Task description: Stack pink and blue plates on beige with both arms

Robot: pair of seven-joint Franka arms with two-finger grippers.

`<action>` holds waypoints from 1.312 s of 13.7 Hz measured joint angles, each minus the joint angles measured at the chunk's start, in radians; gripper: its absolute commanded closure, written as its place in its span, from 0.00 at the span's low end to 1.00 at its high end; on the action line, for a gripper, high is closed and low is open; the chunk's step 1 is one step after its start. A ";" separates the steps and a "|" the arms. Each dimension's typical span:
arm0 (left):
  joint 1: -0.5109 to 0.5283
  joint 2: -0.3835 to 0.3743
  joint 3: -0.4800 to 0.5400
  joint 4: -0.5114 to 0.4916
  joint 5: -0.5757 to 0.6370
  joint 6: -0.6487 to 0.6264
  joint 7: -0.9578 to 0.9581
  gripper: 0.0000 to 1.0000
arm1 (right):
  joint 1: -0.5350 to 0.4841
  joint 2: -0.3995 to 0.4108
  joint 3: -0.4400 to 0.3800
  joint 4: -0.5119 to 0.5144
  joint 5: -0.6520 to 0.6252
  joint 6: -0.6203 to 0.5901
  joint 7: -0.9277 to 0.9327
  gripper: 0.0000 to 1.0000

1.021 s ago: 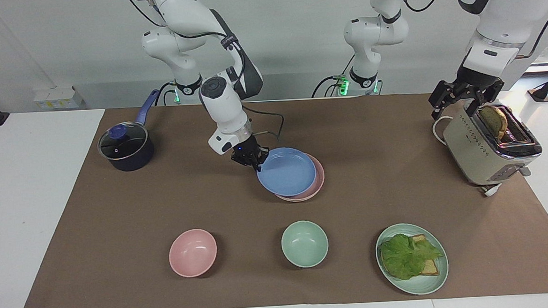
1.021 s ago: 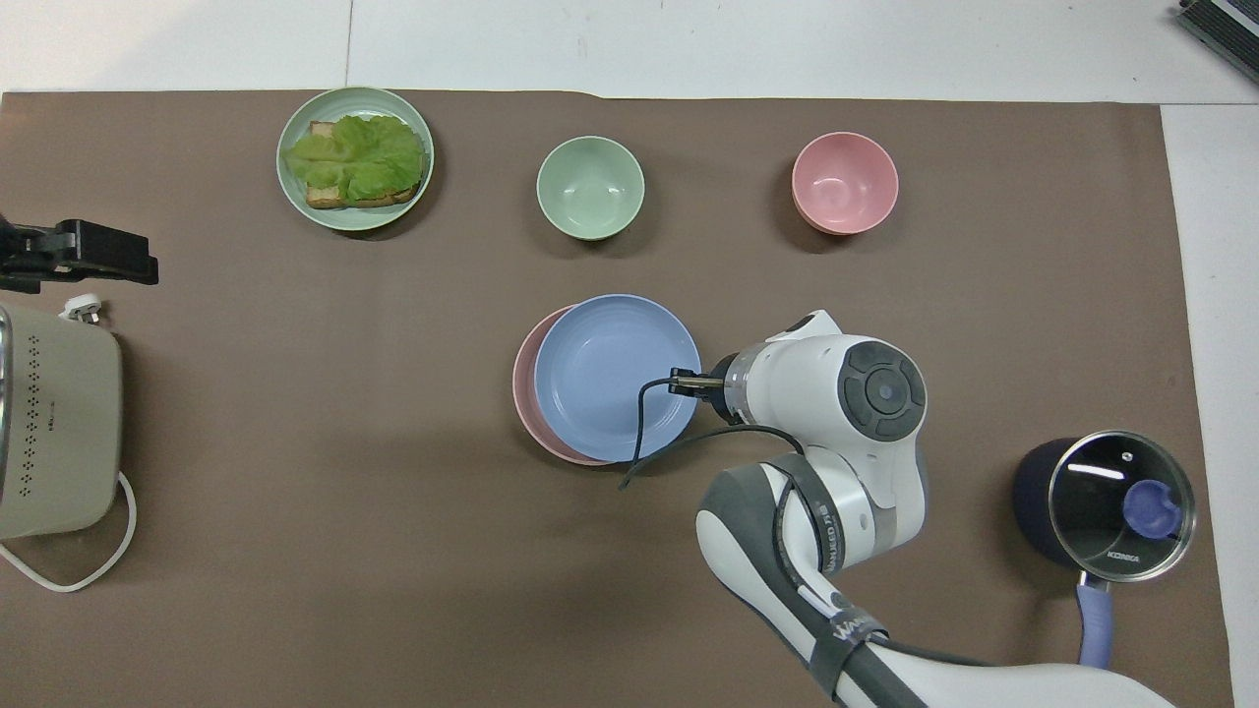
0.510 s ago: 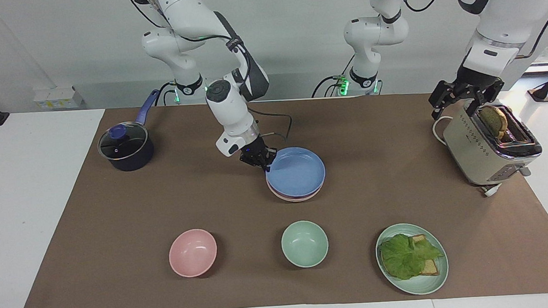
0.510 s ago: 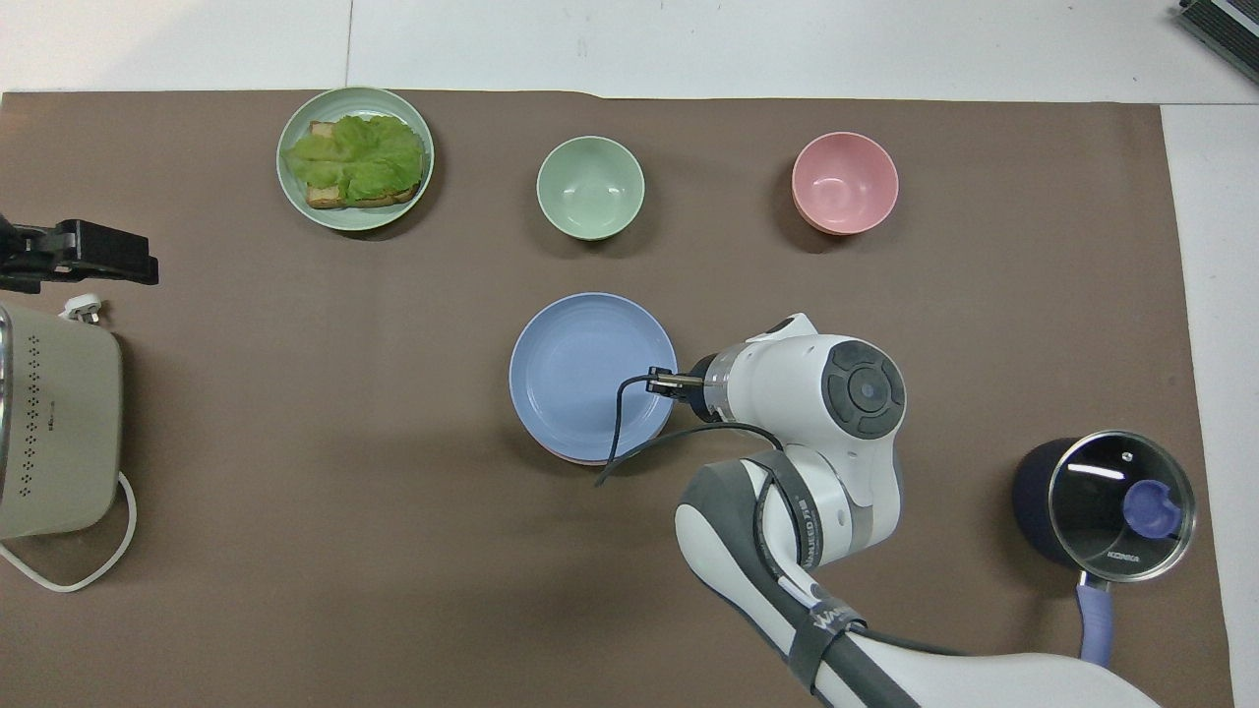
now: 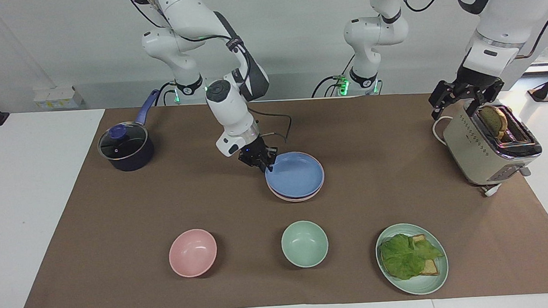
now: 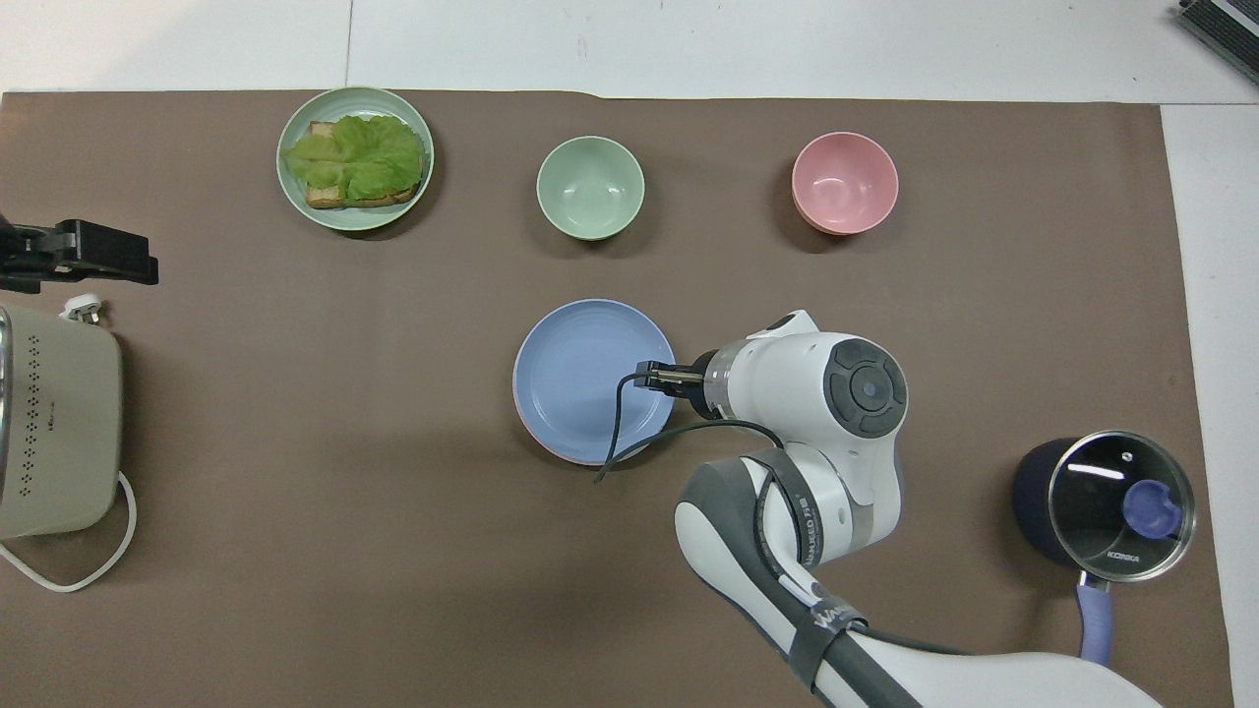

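Surface [image 5: 395,133]: stack at the middle; blue plate [image 5: 296,174] on top, pink rim [image 5: 290,198] under it, beige not made out.
Left end effector [image 5: 461,102]: released, waiting over toaster [image 5: 485,150].
Right end effector [image 5: 266,162]: at blue plate's rim; grip cannot be told.
Risk: stack dragged askew if rim is snagged on withdrawal.
Count: toaster one, stacked plates two seen, bowls [image 5: 193,252] two.

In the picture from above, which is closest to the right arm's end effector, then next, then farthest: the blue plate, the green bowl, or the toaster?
From the right end effector:
1. Blue plate: right at it, on top of the stack at the table's middle.
2. Green bowl: farther from the robots than the stack.
3. Toaster: at the left arm's end of the table.
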 measured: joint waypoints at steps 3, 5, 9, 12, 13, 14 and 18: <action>0.000 0.000 0.000 0.000 0.000 0.000 0.000 0.00 | 0.000 -0.006 -0.001 0.025 0.000 -0.002 0.000 0.00; 0.000 0.000 0.000 0.000 0.000 0.000 0.000 0.00 | -0.004 -0.031 -0.009 0.035 0.000 -0.043 0.000 0.00; 0.000 0.000 0.000 0.000 0.000 0.000 0.000 0.00 | -0.083 -0.138 -0.020 0.054 -0.116 -0.224 0.000 0.00; 0.000 0.000 0.000 0.000 0.000 0.000 0.000 0.00 | -0.164 -0.216 -0.023 0.107 -0.201 -0.407 0.000 0.00; 0.000 0.000 0.000 0.000 0.000 0.000 0.000 0.00 | -0.195 -0.236 -0.024 0.135 -0.226 -0.469 0.000 0.00; 0.000 0.000 0.000 0.000 0.000 0.000 0.000 0.00 | -0.230 -0.253 -0.024 0.166 -0.249 -0.529 -0.002 0.00; 0.000 0.000 0.000 0.000 0.000 0.000 0.000 0.00 | -0.364 -0.275 -0.027 0.302 -0.276 -0.713 -0.047 0.00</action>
